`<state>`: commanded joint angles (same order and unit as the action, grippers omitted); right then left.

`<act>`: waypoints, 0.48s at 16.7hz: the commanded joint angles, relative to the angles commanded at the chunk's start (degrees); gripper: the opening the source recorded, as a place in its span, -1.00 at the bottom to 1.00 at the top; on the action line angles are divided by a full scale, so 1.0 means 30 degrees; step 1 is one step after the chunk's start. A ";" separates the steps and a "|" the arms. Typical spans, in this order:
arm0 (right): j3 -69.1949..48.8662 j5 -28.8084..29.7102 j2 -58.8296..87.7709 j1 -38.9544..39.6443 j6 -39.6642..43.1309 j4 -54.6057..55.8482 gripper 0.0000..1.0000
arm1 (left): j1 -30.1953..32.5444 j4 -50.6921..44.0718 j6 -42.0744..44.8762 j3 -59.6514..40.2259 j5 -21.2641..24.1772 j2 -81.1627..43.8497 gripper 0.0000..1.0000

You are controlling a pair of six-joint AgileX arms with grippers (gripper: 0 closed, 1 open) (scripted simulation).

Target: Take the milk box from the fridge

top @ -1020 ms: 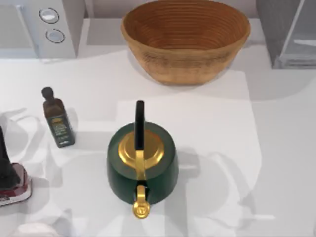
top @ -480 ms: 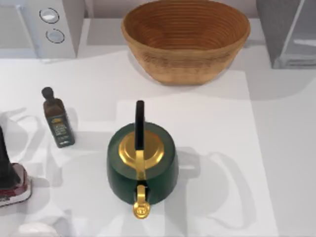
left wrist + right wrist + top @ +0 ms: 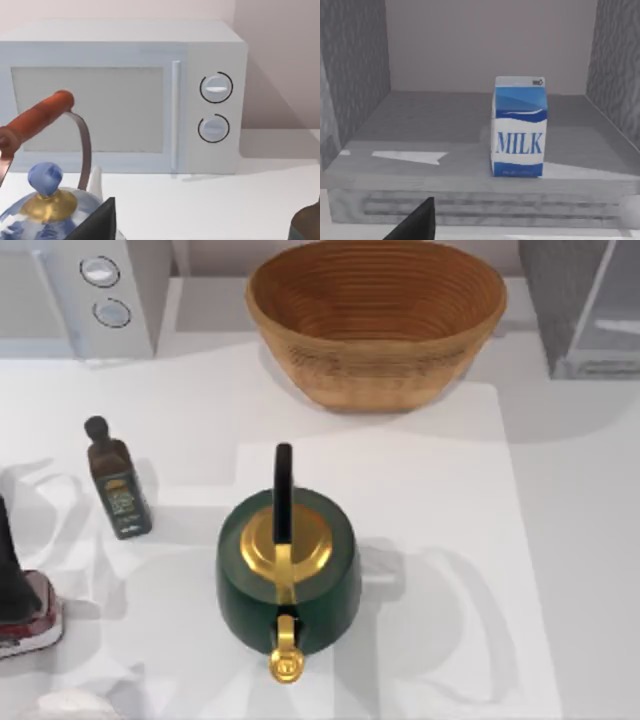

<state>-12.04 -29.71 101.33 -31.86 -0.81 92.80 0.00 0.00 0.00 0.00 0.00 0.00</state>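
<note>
Blue-and-white milk box stands upright on the open fridge floor, near its front edge, facing your right gripper; can't tell how open that claw is. Probably light, slightly squashable card: pinch the flat sides mid-height. Left arm parked by the microwave.

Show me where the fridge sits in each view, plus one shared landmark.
Top view: fridge at the far right corner.
Right wrist view: its walls and floor surround the upright milk box.
Left wrist view: faces the white appliance.
Landmark: that appliance, top view's far left.
</note>
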 joint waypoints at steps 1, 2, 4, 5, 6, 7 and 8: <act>-0.0526 -0.0119 -0.0287 -0.0109 0.0047 -0.0016 1.00 | 0.0000 0.0000 0.0000 0.0000 0.0000 0.0000 1.00; -0.1220 -0.0263 -0.0537 -0.0091 0.0094 -0.0134 1.00 | 0.0000 0.0000 0.0000 0.0000 0.0000 0.0000 1.00; -0.2940 -0.0566 -0.0752 0.0277 0.0156 -0.0744 1.00 | 0.0000 0.0000 0.0000 0.0000 0.0000 0.0000 1.00; -0.3889 -0.0682 -0.0655 0.0615 0.0151 -0.1243 1.00 | 0.0000 0.0000 0.0000 0.0000 0.0000 0.0000 1.00; -0.4859 -0.0746 -0.0417 0.1036 0.0116 -0.1858 1.00 | 0.0000 0.0000 0.0000 0.0000 0.0000 0.0000 1.00; -0.5837 -0.0741 -0.0063 0.1534 0.0058 -0.2565 1.00 | 0.0000 0.0000 0.0000 0.0000 0.0000 0.0000 1.00; -0.6825 -0.0646 0.0377 0.2101 -0.0014 -0.3331 1.00 | 0.0000 0.0000 0.0000 0.0000 0.0000 0.0000 1.00</act>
<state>-32.52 -31.65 102.46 -25.55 -0.85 82.81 0.00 0.00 0.00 0.00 0.00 0.00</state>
